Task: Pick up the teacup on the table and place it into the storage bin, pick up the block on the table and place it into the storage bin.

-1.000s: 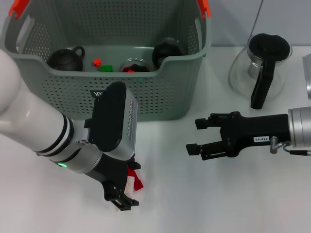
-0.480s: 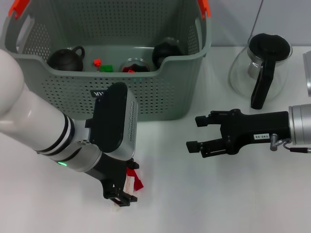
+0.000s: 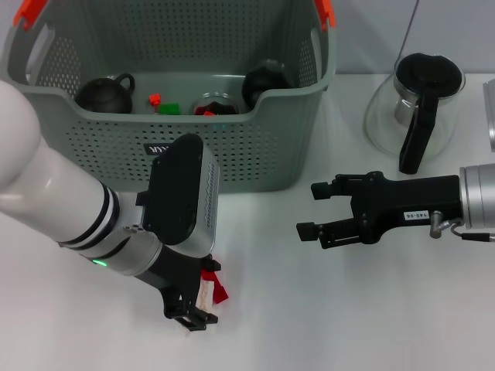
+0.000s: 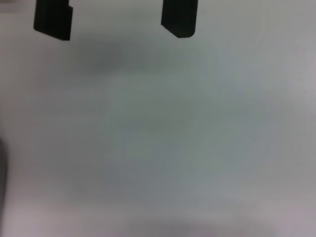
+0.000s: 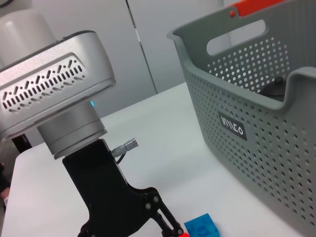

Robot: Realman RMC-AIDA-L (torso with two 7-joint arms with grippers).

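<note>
The grey-green storage bin (image 3: 232, 154) stands at the back of the white table, its label (image 5: 232, 126) facing me. Two dark rounded vessels (image 3: 104, 93) (image 3: 267, 81) lie inside it; I cannot tell whether either is the teacup. My left gripper (image 3: 189, 317) points down at the table in front of the bin. In the left wrist view its fingertips (image 4: 178, 19) stand apart over bare table, so the left gripper (image 4: 116, 22) is open. A red block (image 3: 218, 290) lies right beside it, and a blue block (image 5: 202, 228) shows next to it in the right wrist view. My right gripper (image 3: 309, 211) hovers open to the right.
A glass coffee pot (image 3: 418, 100) with a black lid and handle stands at the back right. A metal object (image 3: 489, 116) sits at the right edge. Small red (image 3: 155, 99) and green (image 3: 168, 108) pieces lie in the bin.
My left gripper has lowered slightly, staying beside the red block. The right gripper has barely moved.
</note>
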